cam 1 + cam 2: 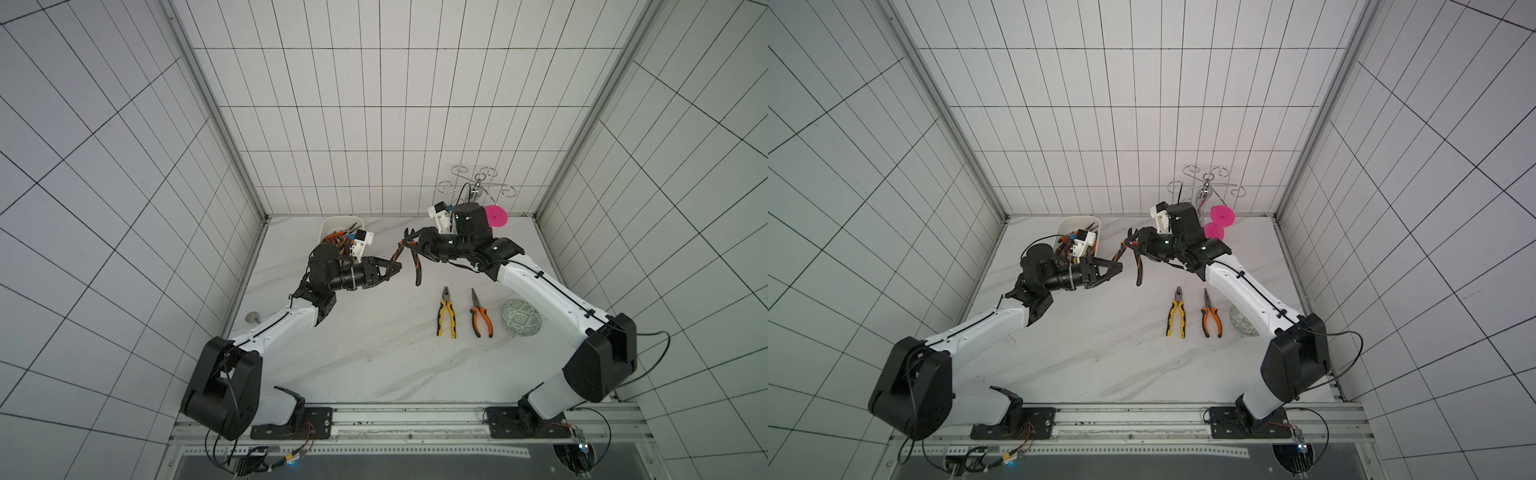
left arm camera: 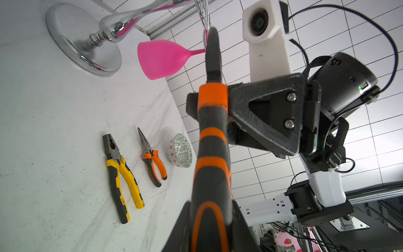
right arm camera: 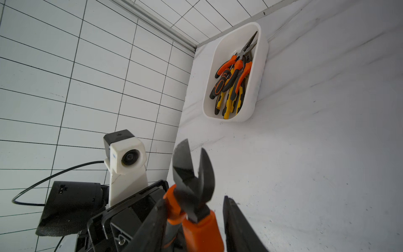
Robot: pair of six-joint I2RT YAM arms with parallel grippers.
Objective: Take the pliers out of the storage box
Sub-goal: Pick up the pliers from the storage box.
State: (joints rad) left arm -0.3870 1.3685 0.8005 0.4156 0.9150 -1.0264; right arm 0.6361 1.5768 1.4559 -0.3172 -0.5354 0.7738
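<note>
Storage box (image 1: 328,224): it sits in the back-left corner of the bench. The pliers inside (image 3: 231,87) lie piled and crossed, with long axes along the box, noses to its far end and handles to the front. Likely trouble: interlocked handles could drag a neighbour up on a later pick.
Left gripper (image 1: 395,266): jaws clenched on the tip of one handle of the diagonal cutters (image 1: 416,270), in the air over mid-bench. Risk: letting go before the other side has a firm hold would drop the tool.
Diagonal cutters: out of the box, lifted clear of the bench. Risk: with only one handle gripped the hinge is free, so the second handle hangs splayed and may swing. The long axis runs roughly front to back, with the open beak toward the back-left and the handles toward the front.
Right gripper (image 1: 411,242): jaws straddle the orange collar just under the beak. One side touches and a thin gap shows on the other, so it is not clamped. Risk: a pinch on that taper may slide or twist, and the two grippers are near enough to bump.
Yellow combination pliers (image 1: 446,313), orange long-nose pliers (image 1: 480,318): flat on the bench, side by side but apart, noses to the back wall. Risk: the dangling handle may knock them at set-down.
Green patterned bowl (image 1: 521,318): just beside the long-nose pair, so it could be nudged.
</note>
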